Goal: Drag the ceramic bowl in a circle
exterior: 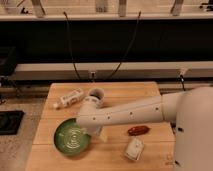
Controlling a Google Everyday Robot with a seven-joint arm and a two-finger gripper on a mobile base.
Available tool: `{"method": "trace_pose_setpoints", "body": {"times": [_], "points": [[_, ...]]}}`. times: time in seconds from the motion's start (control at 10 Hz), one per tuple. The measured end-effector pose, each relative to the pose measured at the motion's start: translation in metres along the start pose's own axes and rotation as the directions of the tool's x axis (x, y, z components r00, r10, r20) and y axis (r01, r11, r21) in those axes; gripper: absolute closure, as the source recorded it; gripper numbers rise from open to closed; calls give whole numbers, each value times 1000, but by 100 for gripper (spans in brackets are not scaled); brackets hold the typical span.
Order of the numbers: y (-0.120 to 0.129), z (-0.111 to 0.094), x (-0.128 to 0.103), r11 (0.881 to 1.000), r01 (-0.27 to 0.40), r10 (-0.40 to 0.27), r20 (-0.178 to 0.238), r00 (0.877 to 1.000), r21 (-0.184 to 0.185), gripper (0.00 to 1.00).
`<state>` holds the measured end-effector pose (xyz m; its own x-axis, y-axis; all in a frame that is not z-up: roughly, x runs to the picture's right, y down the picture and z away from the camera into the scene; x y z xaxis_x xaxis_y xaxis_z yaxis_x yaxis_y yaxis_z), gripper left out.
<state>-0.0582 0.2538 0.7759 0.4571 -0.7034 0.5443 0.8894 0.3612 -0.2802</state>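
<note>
The ceramic bowl sits on the wooden table, in its front left part, and the green inside with pale rings is seen from above. The right rim of the bowl is covered by the end of the white arm. This arm comes from the robot body, which is far to the right of the bowl and is cut by the picture edge. The gripper is at the right rim of the bowl, under the thick wrist, and most of it is hidden. It is open, but I cannot tell if it touches the bowl. Behind the bowl and a little to the right stands a small white cup with dark content, partly covered by the arm. Behind the bowl also lies a pale bottle on its side. To the right of the bowl, past the arm, lies a reddish-brown long thing, hard to identify, and near it a small white packet. Far behind the bowl two dark cables hang down
</note>
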Motion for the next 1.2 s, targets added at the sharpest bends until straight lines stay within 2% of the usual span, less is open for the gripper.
{"method": "trace_pose_setpoints", "body": {"times": [0.8, 1.2], "points": [[2, 6, -1, 996, 92, -92, 31, 995, -16, 20], [2, 7, -1, 996, 93, -92, 42, 995, -16, 21]]}}
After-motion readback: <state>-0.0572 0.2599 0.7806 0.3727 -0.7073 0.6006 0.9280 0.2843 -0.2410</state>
